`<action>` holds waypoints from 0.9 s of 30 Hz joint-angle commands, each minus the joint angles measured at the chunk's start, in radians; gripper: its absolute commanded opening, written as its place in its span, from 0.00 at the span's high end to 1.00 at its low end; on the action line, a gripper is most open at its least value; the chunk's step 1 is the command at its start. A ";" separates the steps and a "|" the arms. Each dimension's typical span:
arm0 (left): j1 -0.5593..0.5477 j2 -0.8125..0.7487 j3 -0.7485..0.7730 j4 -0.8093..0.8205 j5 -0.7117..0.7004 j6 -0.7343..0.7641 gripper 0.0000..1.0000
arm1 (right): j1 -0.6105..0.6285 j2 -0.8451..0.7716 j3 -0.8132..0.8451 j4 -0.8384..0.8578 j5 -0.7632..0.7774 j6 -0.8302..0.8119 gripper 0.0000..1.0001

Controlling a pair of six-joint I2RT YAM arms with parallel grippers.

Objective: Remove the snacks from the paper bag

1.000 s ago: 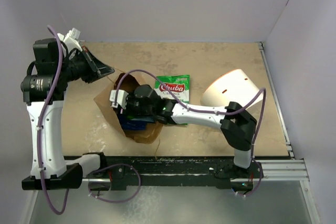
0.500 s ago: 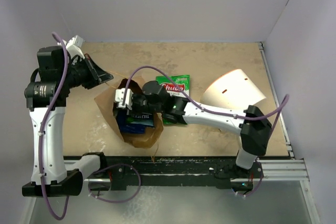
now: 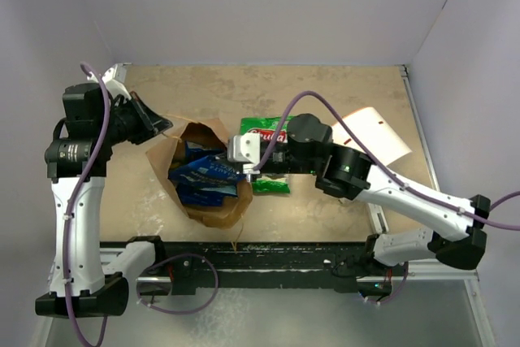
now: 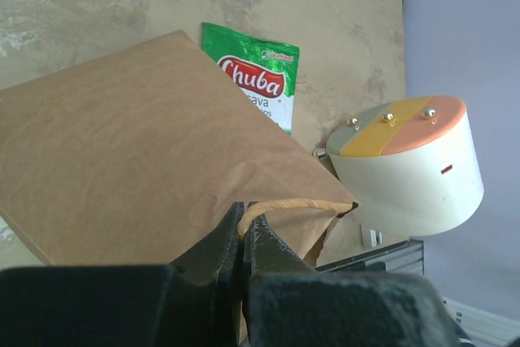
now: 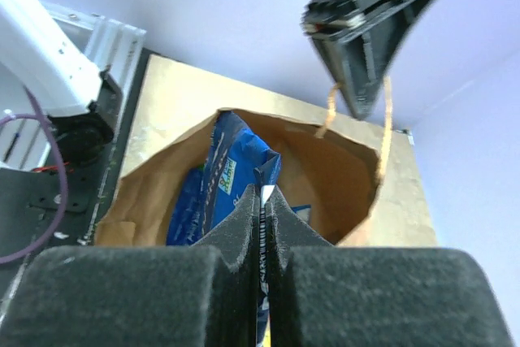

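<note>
The brown paper bag [image 3: 213, 213] lies near the table's front left with its mouth open [image 5: 325, 164]. My left gripper [image 3: 160, 124] is shut on one twisted paper handle [image 4: 301, 203] and holds it up; the right wrist view shows it above the bag [image 5: 361, 110]. My right gripper [image 3: 243, 172] is shut on the edge of a dark blue snack packet [image 3: 207, 171], which sticks up out of the bag's mouth [image 5: 233, 164]. A second blue packet [image 3: 199, 195] lies deeper inside. A green "Chuba" packet [image 4: 256, 79] rests on the table to the right of the bag [image 3: 270, 184].
A white cylindrical container [image 3: 370, 129] with an orange and yellow end [image 4: 398, 123] lies on its side at the right of the table. The black rail [image 3: 268, 256] runs along the near edge, and the purple walls close in the back and right.
My right arm has drawn back to the right out of the bag, bringing the dark blue packet up into the mouth. The left gripper has kept its hold on the handle.
</note>
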 commanded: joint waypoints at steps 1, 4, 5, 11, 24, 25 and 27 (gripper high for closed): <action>0.002 -0.034 -0.029 0.056 -0.067 -0.029 1.00 | -0.011 -0.057 0.069 -0.020 0.139 -0.059 1.00; 0.002 -0.037 -0.033 0.029 -0.088 -0.023 1.00 | -0.064 -0.080 0.118 0.012 0.192 -0.066 1.00; 0.002 -0.037 -0.031 0.014 -0.100 -0.021 1.00 | -0.089 -0.081 0.135 0.023 0.197 -0.065 1.00; 0.002 -0.045 -0.013 -0.035 -0.125 -0.006 1.00 | -0.254 -0.039 0.192 0.103 0.301 -0.054 1.00; 0.002 -0.037 0.086 -0.140 -0.147 0.062 1.00 | -0.391 0.288 0.178 0.082 0.335 -0.299 1.00; 0.002 -0.035 0.088 -0.142 -0.140 0.064 1.00 | -0.391 0.312 0.168 0.079 0.343 -0.305 1.00; 0.002 -0.033 0.093 -0.142 -0.126 0.066 1.00 | -0.391 0.349 0.136 0.079 0.372 -0.338 1.00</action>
